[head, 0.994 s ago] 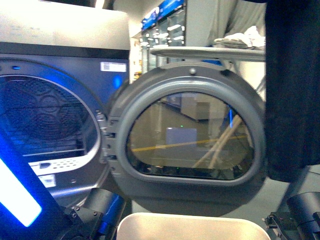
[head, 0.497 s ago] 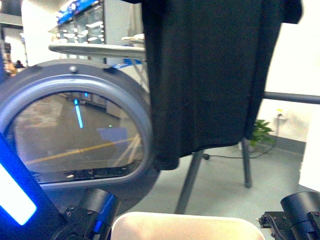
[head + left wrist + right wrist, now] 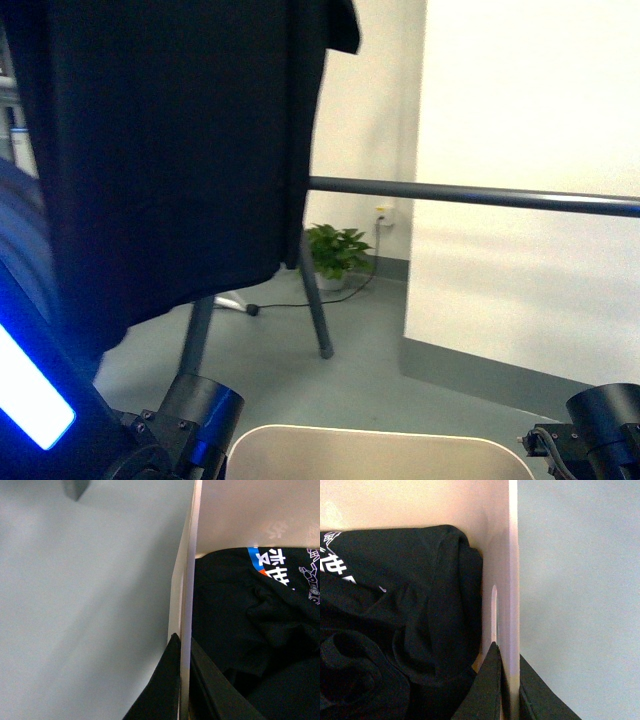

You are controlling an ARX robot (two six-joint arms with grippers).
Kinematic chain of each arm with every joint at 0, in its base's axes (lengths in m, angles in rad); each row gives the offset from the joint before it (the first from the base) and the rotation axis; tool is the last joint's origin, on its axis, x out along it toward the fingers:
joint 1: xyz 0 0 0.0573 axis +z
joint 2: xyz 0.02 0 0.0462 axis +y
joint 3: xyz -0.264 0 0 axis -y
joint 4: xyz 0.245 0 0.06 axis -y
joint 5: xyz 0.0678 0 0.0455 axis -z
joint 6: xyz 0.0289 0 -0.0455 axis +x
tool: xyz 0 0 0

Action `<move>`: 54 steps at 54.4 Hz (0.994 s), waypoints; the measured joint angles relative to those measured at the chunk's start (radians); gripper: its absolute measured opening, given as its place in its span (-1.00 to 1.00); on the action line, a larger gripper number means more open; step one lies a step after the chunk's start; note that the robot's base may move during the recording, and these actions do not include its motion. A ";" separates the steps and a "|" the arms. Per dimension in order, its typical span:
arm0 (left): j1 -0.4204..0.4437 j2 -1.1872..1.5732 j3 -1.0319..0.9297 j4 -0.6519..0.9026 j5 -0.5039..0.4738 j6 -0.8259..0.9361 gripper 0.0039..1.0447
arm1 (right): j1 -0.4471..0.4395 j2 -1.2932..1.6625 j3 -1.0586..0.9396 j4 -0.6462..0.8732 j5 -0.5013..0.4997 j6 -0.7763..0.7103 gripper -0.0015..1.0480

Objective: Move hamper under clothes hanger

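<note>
the left gripper [image 3: 183, 650] is clenched on a side wall of the hamper [image 3: 193, 580], one dark finger outside the beige plastic and one inside. only the finger ends show; the rest is cut off at the frame edge. the right gripper [image 3: 509, 652] pinches the wall on its own side in the same way, and its body is likewise out of frame.

the wrist views alone look into the bin. it holds crumpled black clothes [image 3: 395, 630], one with a blue and white print [image 3: 270, 562] that is too cropped to read. beyond each wall there is blurred grey floor [image 3: 90, 605].

the front view shows none of that. of the hamper it gives just a curved strip of rim at the bottom edge, between the left arm [image 3: 195, 415] and the right arm [image 3: 600, 430], with both grippers below the frame. a blue lit strip [image 3: 30, 395] glows at the lower left.

further out stands the clothes hanger [image 3: 470, 195], its grey bar running across above and beyond the rim. a black t-shirt [image 3: 170, 150] fills the upper left, and its top is cut off. one angled leg [image 3: 316, 300] shows clearly; another is partly behind the shirt. whether the hamper sits beneath the bar cannot be told. a potted plant [image 3: 335, 250] stands by the white wall [image 3: 530, 120].
</note>
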 joint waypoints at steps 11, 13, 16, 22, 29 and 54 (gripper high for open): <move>0.003 -0.001 0.000 0.000 -0.005 0.000 -0.93 | 0.003 0.000 0.000 0.000 -0.005 0.000 -0.94; 0.005 -0.002 0.000 0.000 -0.005 0.000 -0.93 | 0.004 0.000 0.000 0.000 -0.005 0.000 -0.94; 0.005 -0.002 0.000 0.000 -0.003 0.000 -0.93 | 0.004 -0.003 0.000 0.000 -0.004 0.000 -0.94; -0.010 -0.002 0.000 0.000 0.005 0.000 -0.93 | -0.008 -0.003 -0.002 0.000 0.001 0.000 -0.94; -0.032 -0.002 0.001 0.000 0.031 0.000 -0.93 | -0.031 -0.003 -0.003 0.000 0.022 0.000 -0.94; 0.011 -0.003 0.001 0.000 -0.011 0.000 -0.93 | 0.013 -0.003 -0.002 0.000 -0.008 0.000 -0.94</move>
